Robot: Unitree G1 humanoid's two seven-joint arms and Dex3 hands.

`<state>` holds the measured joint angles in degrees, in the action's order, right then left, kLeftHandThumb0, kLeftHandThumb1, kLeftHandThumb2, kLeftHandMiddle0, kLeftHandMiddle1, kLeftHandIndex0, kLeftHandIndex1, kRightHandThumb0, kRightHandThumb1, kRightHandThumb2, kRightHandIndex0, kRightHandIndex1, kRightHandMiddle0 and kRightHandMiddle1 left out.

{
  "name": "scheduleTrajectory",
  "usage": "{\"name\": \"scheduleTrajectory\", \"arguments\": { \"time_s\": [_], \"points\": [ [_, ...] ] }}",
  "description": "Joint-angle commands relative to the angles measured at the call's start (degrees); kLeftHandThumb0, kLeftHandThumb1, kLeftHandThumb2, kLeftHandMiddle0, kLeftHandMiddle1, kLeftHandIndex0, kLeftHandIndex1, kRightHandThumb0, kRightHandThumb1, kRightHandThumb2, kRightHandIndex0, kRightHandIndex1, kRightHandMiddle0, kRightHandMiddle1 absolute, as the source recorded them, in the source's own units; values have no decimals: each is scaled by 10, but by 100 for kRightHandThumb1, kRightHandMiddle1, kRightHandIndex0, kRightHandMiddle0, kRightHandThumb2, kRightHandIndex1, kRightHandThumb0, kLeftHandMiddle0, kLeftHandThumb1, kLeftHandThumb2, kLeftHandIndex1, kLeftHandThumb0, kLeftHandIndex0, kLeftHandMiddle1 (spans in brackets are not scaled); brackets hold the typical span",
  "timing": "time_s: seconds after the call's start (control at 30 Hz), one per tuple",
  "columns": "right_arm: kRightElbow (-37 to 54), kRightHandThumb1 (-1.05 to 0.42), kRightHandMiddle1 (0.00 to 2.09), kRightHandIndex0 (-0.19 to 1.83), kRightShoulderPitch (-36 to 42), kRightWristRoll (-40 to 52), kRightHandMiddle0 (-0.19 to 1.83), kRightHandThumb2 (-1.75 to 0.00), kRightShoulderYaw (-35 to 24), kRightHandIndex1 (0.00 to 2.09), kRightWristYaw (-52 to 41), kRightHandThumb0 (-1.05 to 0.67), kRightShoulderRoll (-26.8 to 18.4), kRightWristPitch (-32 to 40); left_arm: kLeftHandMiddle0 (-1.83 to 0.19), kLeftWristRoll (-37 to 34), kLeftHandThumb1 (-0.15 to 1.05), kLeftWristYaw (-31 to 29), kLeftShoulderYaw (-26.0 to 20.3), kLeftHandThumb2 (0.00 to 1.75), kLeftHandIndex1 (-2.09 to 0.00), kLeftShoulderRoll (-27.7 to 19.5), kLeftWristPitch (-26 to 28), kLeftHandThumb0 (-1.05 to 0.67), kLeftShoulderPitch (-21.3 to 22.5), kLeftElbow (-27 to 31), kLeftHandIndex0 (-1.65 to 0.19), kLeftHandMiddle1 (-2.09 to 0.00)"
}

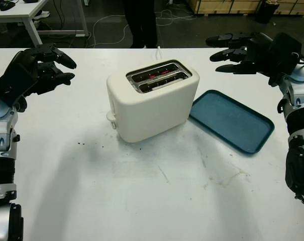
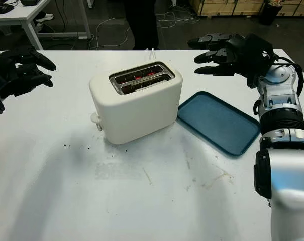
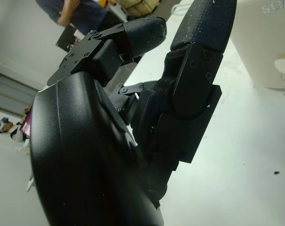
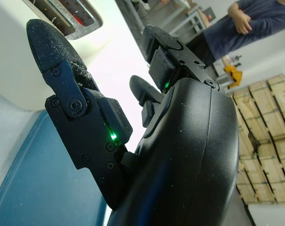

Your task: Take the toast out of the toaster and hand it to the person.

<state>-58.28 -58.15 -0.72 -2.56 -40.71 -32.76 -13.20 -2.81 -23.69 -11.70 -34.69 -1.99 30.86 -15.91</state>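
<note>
A cream-white toaster (image 1: 152, 100) stands in the middle of the white table (image 1: 141, 191), its lever knob (image 1: 110, 116) facing front left. Its two top slots (image 1: 158, 76) show metal guides and a red glow inside. My left hand (image 1: 69, 70) is mostly closed and held above the table to the left of the toaster, well apart from it. My right hand (image 1: 217, 54) is open, raised at the toaster's far right with its fingers pointing toward the toaster. A person (image 1: 141, 22) in dark trousers stands behind the table's far edge, seen with arms folded in the right wrist view (image 4: 246, 23).
A flat blue tray (image 1: 231, 120) lies just right of the toaster, one corner close to its base. The toaster's white cable (image 1: 158, 50) runs off the far edge. A second white table (image 1: 21, 12) stands back left, and wooden crates (image 1: 227, 6) sit at the far right.
</note>
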Motion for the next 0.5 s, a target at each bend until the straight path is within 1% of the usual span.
{"name": "scheduleTrajectory", "arguments": {
  "time_s": [0.0,0.47],
  "points": [
    [5,-70,0,25,5,1,58,0,-1,74,1,-84,-3,1,-65,-1,87,5,0,0,-118,-1,-6,-105,8,-1,-59,-133],
    [7,-70,1,28,7,-4,59,0,1,71,8,-85,-5,-4,-65,2,88,9,2,0,-119,-2,-6,-105,8,-2,-59,-133]
  ]
}}
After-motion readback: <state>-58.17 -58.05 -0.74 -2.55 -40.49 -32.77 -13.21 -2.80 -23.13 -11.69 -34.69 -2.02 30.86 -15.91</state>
